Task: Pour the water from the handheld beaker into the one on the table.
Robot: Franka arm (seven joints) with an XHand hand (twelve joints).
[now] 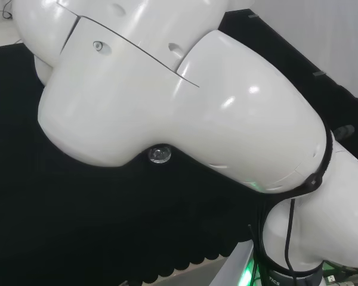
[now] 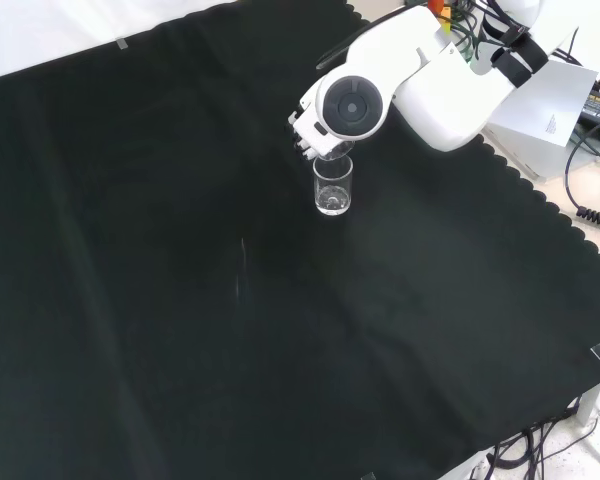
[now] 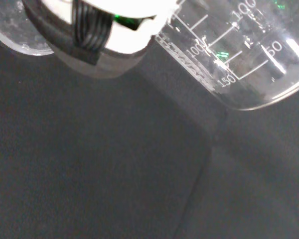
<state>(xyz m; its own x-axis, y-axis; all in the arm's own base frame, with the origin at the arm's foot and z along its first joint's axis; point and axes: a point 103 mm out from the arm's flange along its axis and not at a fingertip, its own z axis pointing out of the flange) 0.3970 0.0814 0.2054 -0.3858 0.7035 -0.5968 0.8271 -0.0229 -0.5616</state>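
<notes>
- In the front view, upper centre of the frame, a clear beaker on the cloth stands upright on the black cloth; the arm's white link with its round grey cap sits just above it, reaching in from the upper right.
- The hand shows as dark and white fingers at the left edge of that link, just above the standing beaker's rim; something clear seems to hang at the rim there, but I cannot make out its outline.
- In the wrist view, upper right of the frame, the handheld beaker lies steeply tipped, its printed scale running aslant; a black and white part of the hand crosses the upper left beside it; the hand appears to be grasping this beaker, though the fingers around it are not plainly seen.
- No stream of water can be made out, nor the water level in either vessel.
- My reading: the tilt is well under way and the pour is in progress or close to finished; what remains is emptying the last of it and bringing the held beaker upright.
</notes>
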